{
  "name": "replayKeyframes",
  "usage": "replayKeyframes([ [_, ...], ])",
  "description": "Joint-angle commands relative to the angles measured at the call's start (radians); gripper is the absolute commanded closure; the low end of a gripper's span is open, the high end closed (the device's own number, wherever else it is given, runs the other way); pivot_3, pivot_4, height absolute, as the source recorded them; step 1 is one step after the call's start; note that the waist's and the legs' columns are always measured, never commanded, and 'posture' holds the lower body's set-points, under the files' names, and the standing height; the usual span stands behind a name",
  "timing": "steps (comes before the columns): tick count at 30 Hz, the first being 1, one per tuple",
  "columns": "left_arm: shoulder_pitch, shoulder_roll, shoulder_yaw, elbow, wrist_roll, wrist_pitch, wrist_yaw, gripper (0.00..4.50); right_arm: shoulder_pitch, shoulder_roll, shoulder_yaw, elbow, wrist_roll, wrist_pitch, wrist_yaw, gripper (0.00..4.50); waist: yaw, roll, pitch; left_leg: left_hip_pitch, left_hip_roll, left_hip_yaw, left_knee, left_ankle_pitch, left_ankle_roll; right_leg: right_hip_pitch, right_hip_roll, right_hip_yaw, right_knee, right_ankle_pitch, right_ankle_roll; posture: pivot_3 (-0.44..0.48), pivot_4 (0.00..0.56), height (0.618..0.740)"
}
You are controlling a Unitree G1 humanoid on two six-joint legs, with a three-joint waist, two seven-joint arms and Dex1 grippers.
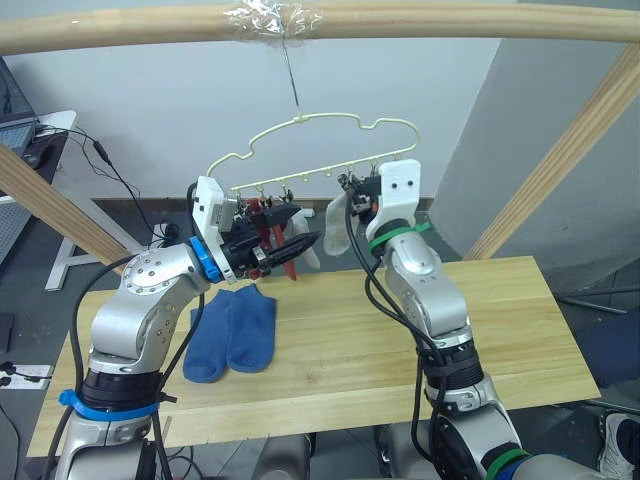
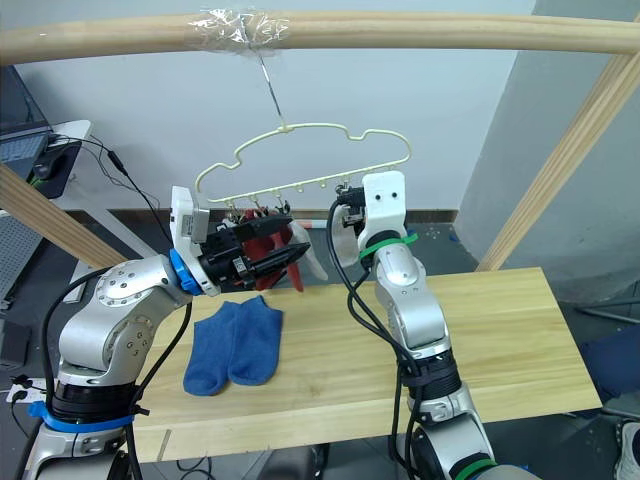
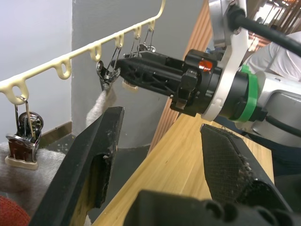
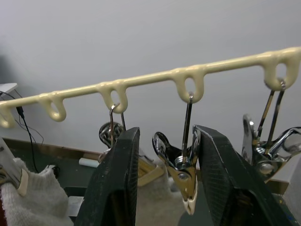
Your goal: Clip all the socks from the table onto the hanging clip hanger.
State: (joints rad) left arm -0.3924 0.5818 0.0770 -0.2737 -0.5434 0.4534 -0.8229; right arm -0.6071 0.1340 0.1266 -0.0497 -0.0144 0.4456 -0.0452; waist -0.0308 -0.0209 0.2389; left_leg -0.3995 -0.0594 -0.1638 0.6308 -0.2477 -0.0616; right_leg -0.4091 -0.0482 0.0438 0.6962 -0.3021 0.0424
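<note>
Tabletop [image 1: 400,330] below; open right gripper [image 4: 164,183] straddles a hanger clip [image 4: 181,169]

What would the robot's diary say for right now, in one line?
left gripper: open, empty | right gripper: open around hanger clip | blue socks: on table

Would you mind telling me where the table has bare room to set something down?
The table is bare from the right arm to its right end, and along its near edge. The blue socks take up the left part. Under the clip hanger both hands and hung socks crowd it.
</note>
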Motion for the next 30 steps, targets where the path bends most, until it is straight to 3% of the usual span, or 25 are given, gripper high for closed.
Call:
replayKeyframes([
  [1, -0.002, 0.003, 0.004, -0.042, -0.003, -0.014, -0.002, 1.55, -0.039, 0.034, -0.004, -0.012, 0.019, -0.026, 0.0, 2.65, 0.0, 0.0, 0.0, 0.0, 0.0, 0.0, 0.0, 0.0, 0.0, 0.0, 0.0, 0.0, 0.0, 0.0, 0.0, 0.111, 0.229, 0.74],
  [22, -0.006, -0.015, 0.017, -0.06, -0.031, -0.009, -0.001, 1.55, -0.041, 0.036, -0.009, -0.004, 0.031, -0.045, 0.0, 2.65, 0.0, 0.0, 0.0, 0.0, 0.0, 0.0, 0.0, 0.0, 0.0, 0.0, 0.0, 0.0, 0.0, 0.0, 0.0, 0.116, 0.219, 0.74],
  [30, -0.001, -0.019, 0.015, -0.068, -0.033, -0.008, 0.003, 1.55, -0.041, 0.028, -0.009, -0.008, 0.04, -0.054, -0.004, 4.43, 0.0, 0.0, 0.0, 0.0, 0.0, 0.0, 0.0, 0.0, 0.0, 0.0, 0.0, 0.0, 0.0, 0.0, 0.0, 0.117, 0.21, 0.74],
])
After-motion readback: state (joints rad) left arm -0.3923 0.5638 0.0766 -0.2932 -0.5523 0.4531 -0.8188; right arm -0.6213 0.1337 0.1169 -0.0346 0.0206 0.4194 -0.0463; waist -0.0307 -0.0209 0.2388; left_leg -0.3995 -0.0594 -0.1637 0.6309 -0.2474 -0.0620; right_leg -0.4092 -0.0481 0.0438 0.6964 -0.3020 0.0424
